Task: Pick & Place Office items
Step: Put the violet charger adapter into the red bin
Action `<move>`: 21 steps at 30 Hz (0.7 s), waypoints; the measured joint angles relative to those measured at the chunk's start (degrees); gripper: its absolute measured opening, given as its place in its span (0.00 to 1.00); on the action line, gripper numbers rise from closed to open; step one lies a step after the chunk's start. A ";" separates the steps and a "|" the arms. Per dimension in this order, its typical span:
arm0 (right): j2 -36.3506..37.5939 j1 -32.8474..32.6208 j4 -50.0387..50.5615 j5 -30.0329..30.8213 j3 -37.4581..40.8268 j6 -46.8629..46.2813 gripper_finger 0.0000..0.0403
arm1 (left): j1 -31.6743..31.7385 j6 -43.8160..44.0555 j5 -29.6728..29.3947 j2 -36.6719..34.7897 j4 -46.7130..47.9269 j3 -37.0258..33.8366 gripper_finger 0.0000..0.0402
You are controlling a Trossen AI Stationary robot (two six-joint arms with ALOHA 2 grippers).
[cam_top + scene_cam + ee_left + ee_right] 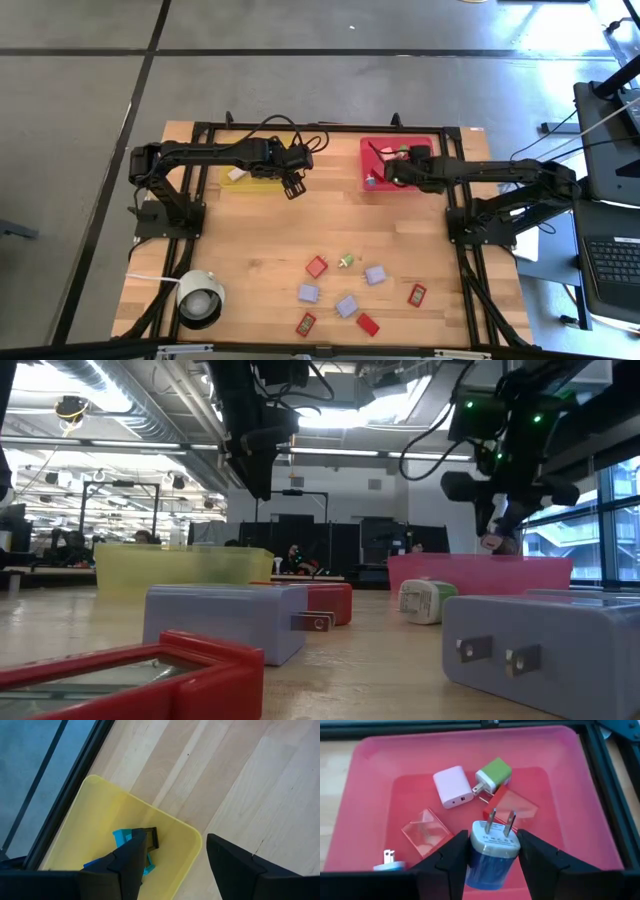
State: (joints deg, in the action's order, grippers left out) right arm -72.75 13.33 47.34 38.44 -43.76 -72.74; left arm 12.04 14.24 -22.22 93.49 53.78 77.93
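My right gripper [492, 845] is shut on a blue and white plug block [491, 854] above the red tray [365, 750], over its middle in the high view [376, 179]. In the tray lie a pink block [452, 786], a green and white block [493, 773], two clear red pieces [511, 808] and a blue and white piece [387, 863]. My left gripper [177, 842] is open and empty above the right end of the yellow tray [100, 800], which holds a blue clip [131, 840]. Several red, lilac and green blocks [346, 305] lie on the table's near half. My right gripper pinches the blue and white plug block by its two opposite sides [474, 852] between its two fingers. The fingers point down toward the tray. The block's white end with the two metal prongs [500, 822] faces up toward the wrist camera. The block is lifted clear of the tray floor.
A white round cylinder with a dark centre [200, 298] stands at the table's near left corner. A black frame [330, 128] runs round the wooden table. Bare wood [330, 220] lies between the trays and the loose blocks.
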 joint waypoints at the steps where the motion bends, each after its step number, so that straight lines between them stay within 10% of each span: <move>1: -0.82 0.40 -0.62 -0.32 0.01 0.14 0.39 | -0.01 0.00 0.00 0.00 0.00 0.00 0.50; 21: -11.08 2.75 -13.57 -1.99 0.01 17.37 0.40 | 0.00 -0.01 0.00 0.00 0.00 0.00 0.50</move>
State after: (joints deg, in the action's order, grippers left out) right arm -83.83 16.08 33.78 36.45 -43.75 -55.36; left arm 12.04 14.23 -22.22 93.49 53.78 77.93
